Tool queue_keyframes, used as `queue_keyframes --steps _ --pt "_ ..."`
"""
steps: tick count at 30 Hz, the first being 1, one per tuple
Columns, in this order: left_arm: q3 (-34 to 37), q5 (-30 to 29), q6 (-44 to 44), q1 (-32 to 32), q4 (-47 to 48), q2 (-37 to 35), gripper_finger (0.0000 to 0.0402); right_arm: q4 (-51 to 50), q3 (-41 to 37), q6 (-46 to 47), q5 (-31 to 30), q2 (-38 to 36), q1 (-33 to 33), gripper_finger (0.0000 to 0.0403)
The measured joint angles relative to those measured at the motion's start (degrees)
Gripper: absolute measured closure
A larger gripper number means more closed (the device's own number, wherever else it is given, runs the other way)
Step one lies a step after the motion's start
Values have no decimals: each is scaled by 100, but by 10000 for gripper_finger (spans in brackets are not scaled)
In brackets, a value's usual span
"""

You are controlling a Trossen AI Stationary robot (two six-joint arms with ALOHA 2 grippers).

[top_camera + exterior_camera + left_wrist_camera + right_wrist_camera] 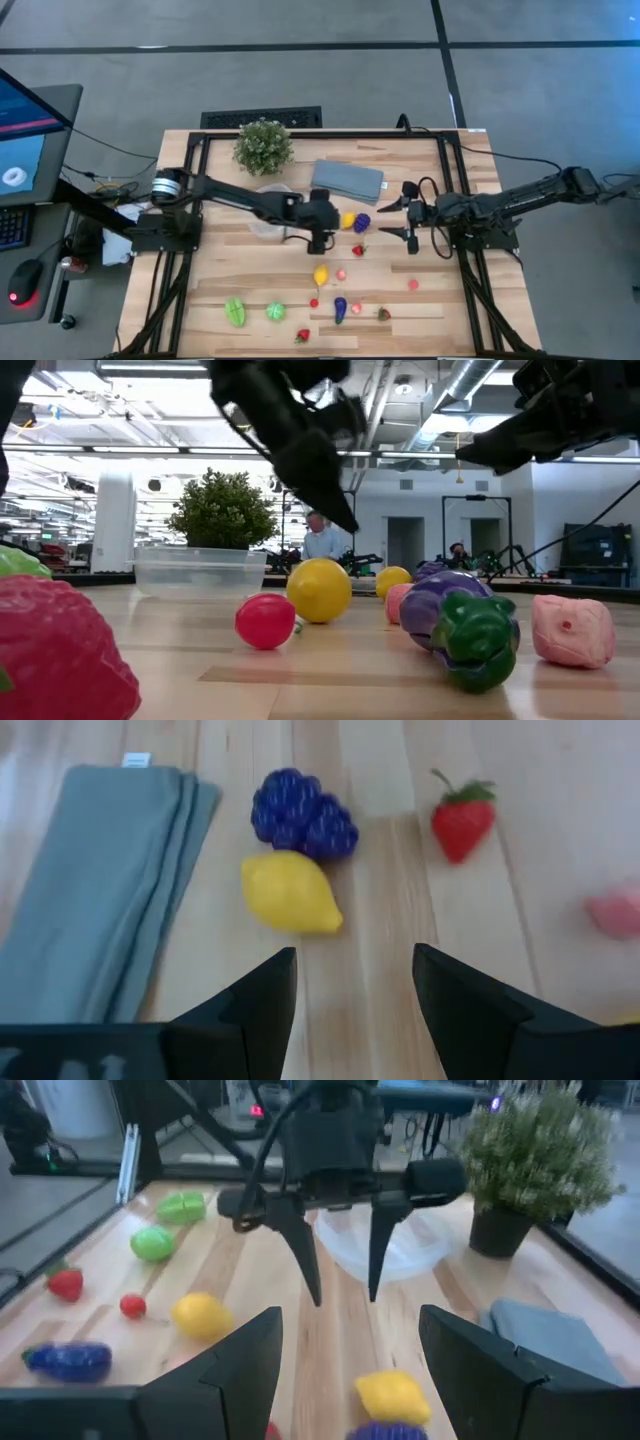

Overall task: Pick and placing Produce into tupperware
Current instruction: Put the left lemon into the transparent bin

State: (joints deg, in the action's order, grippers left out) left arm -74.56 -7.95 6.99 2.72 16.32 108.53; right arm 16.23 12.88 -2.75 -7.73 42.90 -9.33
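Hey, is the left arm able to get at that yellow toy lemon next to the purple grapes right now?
Probably yes: the left gripper hangs open just short of the yellow toy lemon, with bare wood between; the purple grapes touch only its far side.

The table (pixel 380 780) is pale wood in planks, smooth with a fine grain and a soft sheen. The folded cloth (pixel 95 890) is matt grey-blue fabric. The lemon (pixel 290 892) looks like smooth, slightly glossy plastic; the grapes (pixel 303 812) are bumpy and shiny. The tupperware (pixel 198 570) is clear, thin plastic. The left gripper (pixel 355 995) fingers are matt black plastic
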Motion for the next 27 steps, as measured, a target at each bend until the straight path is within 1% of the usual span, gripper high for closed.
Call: queue_keyframes --steps 3,4,6,8,11,15,18,24,27 --pt "-499 -2 -18 -15 473 383 209 -197 3 125 2 -29 -56 143" --pt "-659 -2 -18 -15 435 496 209 -337 -1 167 4 -69 -81 143" --pt "-815 -28 -18 -12 654 611 209 -443 1 278 4 -102 -138 143" --pt "-947 -26 83 -12 562 718 209 -723 1 371 -1 -143 -196 143" --pt "-945 -96 567 -12 502 706 209 -936 11 520 -13 -186 -304 143" --pt "-959 -344 1590 -12 473 688 209 -1270 -1 727 -169 -260 -466 143" --pt "-1027 -334 2176 -26 471 695 209 -1418 -4 869 -298 -294 -635 143" --pt "-1310 -234 2753 -92 565 795 209 -1473 -3 991 -598 -292 -968 143" --pt "-1313 -144 2983 -149 583 780 209 -1459 -4 1035 -742 -292 -1108 143"
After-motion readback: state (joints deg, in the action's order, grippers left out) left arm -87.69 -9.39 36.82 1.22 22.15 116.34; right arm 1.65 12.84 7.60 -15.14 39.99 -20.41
